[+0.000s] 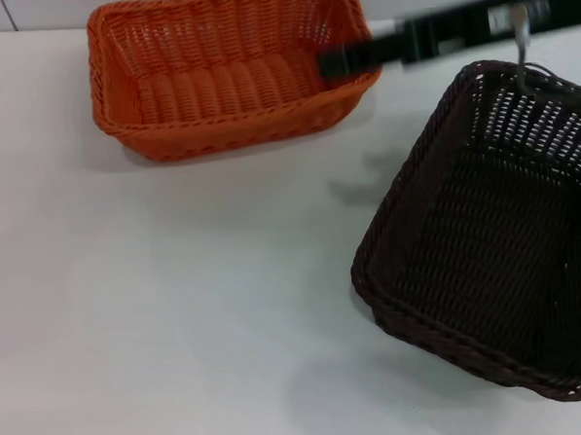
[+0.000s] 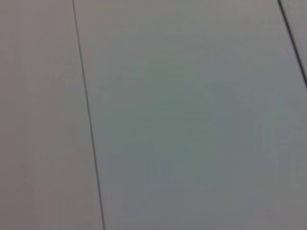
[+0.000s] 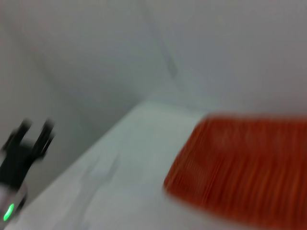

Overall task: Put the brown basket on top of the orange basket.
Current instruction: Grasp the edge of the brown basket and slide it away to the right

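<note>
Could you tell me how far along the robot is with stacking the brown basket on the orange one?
Nothing is stacked yet. The orange basket sits empty at the far side of the table. The brown basket is apart from it on the robot's right, tilted. The right arm reaches across above both baskets. Still left: carrying the brown basket over and setting it on the orange one.

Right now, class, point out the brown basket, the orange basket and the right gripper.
brown basket [image 1: 487, 256]: head view, on its woven floor.
orange basket [image 1: 220, 90]: head view, on its ribbed floor.
right gripper [image 1: 346, 59]: head view, on its blurred dark tip over the orange basket's right end.
</note>
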Motion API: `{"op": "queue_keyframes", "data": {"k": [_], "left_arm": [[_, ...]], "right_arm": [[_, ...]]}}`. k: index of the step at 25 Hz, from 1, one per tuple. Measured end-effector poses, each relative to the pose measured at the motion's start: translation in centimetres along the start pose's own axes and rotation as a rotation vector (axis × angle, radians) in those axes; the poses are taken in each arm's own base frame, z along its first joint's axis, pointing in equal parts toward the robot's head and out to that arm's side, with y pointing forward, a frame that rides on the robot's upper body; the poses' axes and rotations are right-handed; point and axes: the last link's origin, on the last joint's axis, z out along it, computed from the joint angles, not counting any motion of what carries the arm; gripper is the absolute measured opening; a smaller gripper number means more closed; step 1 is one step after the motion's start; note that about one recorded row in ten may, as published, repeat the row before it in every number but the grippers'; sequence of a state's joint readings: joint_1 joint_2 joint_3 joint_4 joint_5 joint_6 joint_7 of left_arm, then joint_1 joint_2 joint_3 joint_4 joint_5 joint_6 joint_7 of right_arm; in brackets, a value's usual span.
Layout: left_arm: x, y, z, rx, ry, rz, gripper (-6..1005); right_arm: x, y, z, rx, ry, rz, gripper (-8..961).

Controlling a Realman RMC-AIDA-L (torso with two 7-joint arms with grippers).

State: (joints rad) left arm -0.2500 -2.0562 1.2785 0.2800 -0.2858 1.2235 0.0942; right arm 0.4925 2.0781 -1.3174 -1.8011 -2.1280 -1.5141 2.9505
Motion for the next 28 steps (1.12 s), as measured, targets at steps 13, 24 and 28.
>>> {"op": "queue_keyframes", "data": {"k": [13,24,28], "left_arm": [[-1.0,-0.8,0.5,0.044,-0.078,0.017,717],[-1.1,-0.2,0.9,0.037,-0.088,0.044,717],[-1.0,-0.1,0.9,0.035,-0.087,0.043,717]], "right_arm": [[3.4,0.3,0.9,-0.091,0.456,0.029,782],[4.8,-1.1,1.1,0.013,0.576,0.045,780],[5.3,-1.1,1.8,0.011,0.619,0.05,779]]}}
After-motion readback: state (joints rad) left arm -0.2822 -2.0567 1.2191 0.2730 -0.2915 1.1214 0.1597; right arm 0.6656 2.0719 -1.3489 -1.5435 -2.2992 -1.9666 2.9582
